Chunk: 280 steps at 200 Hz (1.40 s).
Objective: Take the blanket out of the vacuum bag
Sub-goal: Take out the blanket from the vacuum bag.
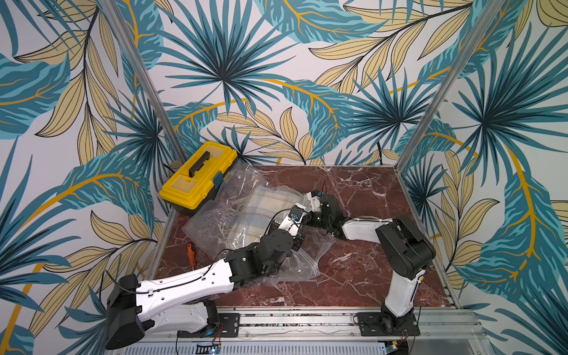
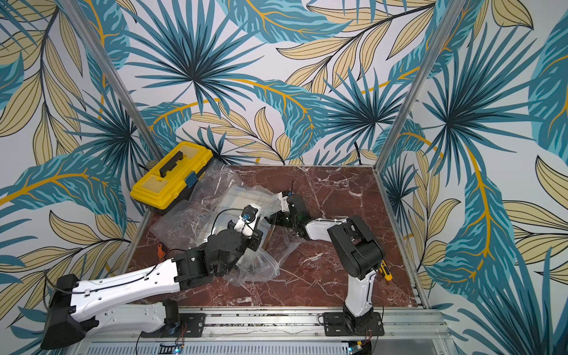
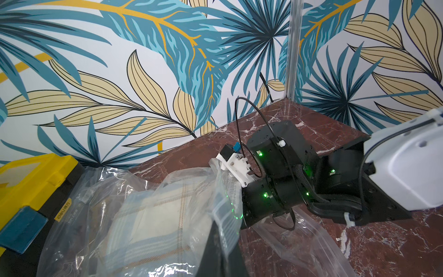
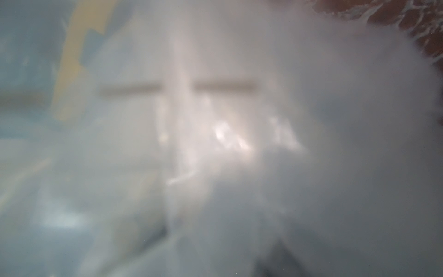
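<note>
The blanket (image 1: 261,209) lay folded inside the vacuum bag (image 1: 215,224), left of centre in both top views, the bag's far corner touching the yellow toolbox (image 1: 199,175) at the upper left of the bench (image 1: 368,276). My left gripper (image 3: 215,244) was together and looked pinched on the bag's zip edge, holding the mouth up. My right gripper (image 3: 239,206) had pushed in at that mouth, but film covered its tips, and though it was still apart, I could not tell whether it was closing on cloth. I judged the main risk to be catching film along with the blanket: then a pull would drag the whole bag, and a thin pinch on slick plastic could slip out on the left. The two wrists also sat very near each other and might knock. The left wrist view showed the plaid cloth and the striped zip strip up close, which the top views gave only faintly; the right wrist view was a grey blur of film against the lens. A top view alone showed an orange screwdriver (image 1: 190,252) at the bench's left edge
</note>
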Each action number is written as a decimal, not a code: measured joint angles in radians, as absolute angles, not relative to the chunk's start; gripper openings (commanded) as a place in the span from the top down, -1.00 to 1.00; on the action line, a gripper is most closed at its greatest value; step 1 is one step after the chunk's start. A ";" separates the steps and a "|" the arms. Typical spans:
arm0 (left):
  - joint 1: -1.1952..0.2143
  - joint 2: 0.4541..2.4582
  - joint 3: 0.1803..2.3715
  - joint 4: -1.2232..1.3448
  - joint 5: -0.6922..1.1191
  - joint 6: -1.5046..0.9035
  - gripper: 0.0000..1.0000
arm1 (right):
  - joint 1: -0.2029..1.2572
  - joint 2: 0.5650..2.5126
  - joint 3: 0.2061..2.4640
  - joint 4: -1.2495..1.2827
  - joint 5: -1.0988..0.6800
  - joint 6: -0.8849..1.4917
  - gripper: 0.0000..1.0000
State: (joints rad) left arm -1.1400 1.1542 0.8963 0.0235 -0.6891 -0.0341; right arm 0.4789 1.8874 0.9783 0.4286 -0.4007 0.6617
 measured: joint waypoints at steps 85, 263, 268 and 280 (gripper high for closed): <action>-1.140 1.152 0.864 0.107 -0.691 -0.036 1.00 | 0.493 1.884 1.031 0.339 -0.393 0.659 1.00; -1.131 1.326 0.809 0.415 -0.715 -0.008 1.00 | 0.560 1.470 0.796 0.274 -0.368 0.843 1.00; -1.131 1.330 0.809 0.419 -0.715 -0.008 1.00 | 0.561 1.470 0.796 0.277 -0.367 0.843 1.00; -1.129 1.338 0.809 0.426 -0.714 -0.008 1.00 | 0.562 1.468 0.796 0.276 -0.367 0.846 1.00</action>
State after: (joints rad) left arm -1.1286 1.3380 0.8093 0.4255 -0.7136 -0.0078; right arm 0.5621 1.4677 0.7959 0.2764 -0.3668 0.8459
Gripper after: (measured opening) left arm 0.045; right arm 0.052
